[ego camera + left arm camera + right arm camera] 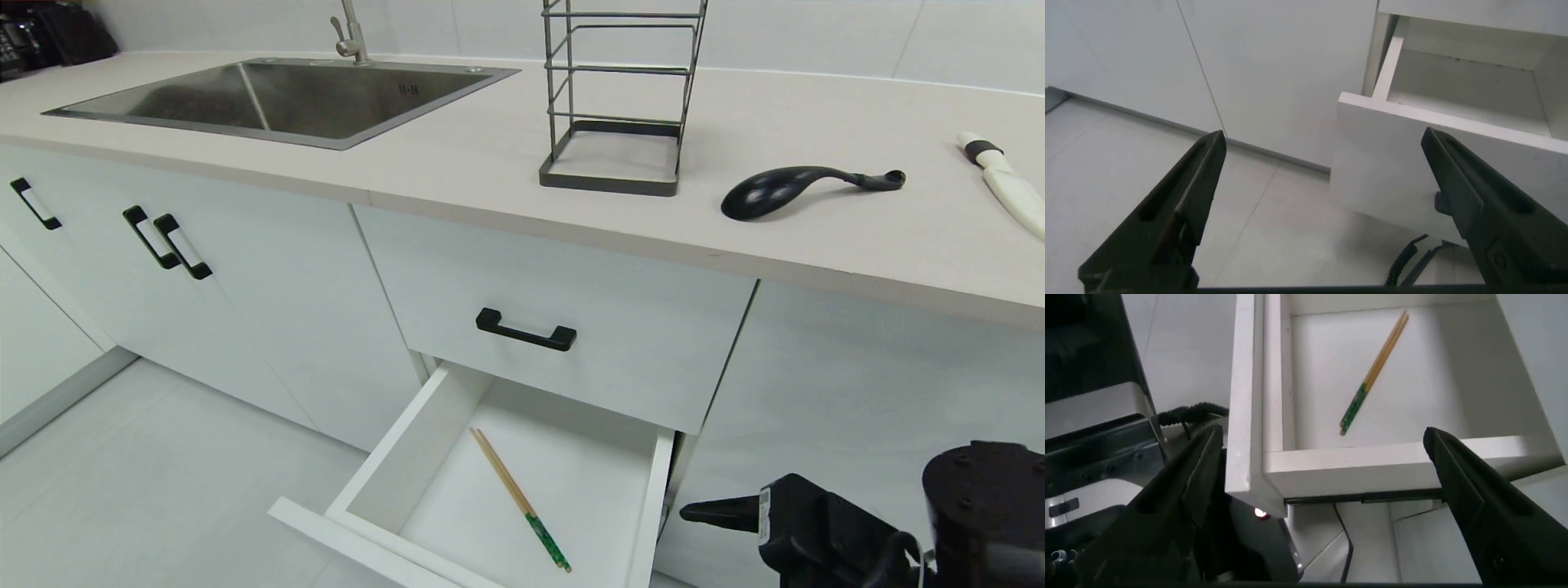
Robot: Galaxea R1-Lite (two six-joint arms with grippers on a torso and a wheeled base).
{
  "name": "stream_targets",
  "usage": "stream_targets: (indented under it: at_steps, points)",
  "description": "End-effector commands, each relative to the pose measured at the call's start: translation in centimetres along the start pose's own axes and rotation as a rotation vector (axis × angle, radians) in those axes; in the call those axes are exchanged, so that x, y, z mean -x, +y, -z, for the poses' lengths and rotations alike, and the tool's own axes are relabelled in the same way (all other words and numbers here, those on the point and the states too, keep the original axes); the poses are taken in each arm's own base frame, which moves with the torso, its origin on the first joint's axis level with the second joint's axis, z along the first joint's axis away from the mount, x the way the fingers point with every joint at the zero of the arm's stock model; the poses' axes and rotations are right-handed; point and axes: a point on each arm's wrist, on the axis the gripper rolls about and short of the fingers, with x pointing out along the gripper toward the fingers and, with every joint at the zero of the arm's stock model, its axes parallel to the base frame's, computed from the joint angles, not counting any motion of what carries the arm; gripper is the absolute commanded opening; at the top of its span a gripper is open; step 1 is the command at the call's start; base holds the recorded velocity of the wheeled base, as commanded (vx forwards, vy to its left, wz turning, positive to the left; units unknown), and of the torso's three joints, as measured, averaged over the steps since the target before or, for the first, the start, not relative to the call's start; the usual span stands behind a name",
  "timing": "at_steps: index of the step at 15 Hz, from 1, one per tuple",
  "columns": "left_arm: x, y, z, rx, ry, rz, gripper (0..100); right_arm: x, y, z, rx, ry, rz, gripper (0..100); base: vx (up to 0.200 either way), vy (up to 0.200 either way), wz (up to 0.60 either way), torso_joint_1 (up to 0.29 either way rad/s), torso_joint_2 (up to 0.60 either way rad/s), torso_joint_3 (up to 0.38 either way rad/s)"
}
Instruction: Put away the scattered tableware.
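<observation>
- The lower drawer stands pulled out under the countertop. A pair of chopsticks lies on its white floor, the two sticks side by side and slanted, green-patterned ends toward the drawer's front.
- The right gripper hangs low by the drawer's front right corner, fingers spread wide with nothing between them. From its own camera the chopsticks show between the two fingers, down in the drawer.
- A small white label is stuck on that gripper's body. Its print is too fine to read.
- The left gripper is well above the floor, fingers likewise spread wide and empty, looking at the drawer's front panel from outside.
- On the countertop a black ladle lies on its side, right of a wire rack.
- Farther right, at the edge of sight, lies a white knife with a black band.
- The sink has a small stamped mark on its back wall, which I cannot make out.
- The upper drawer, with its black handle, is closed.
</observation>
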Motion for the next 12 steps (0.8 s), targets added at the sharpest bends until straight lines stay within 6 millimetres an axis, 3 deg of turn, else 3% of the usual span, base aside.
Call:
stream_targets:
  at_steps: [1, 12]
  points:
    - [0.0, 0.0, -0.02, 0.0, -0.002, 0.0, 100, -1.58, 0.38, 0.8, 0.004, 0.055, -0.031, 100, 0.0, 0.0, 0.0, 0.0, 0.0, 0.0]
    - [0.0, 0.0, 0.0, 0.0, 0.0, 0.0, 100, -2.46, 0.63, 0.89, 0.052, 0.074, -0.051, 100, 0.0, 0.0, 0.0, 0.0, 0.0, 0.0]
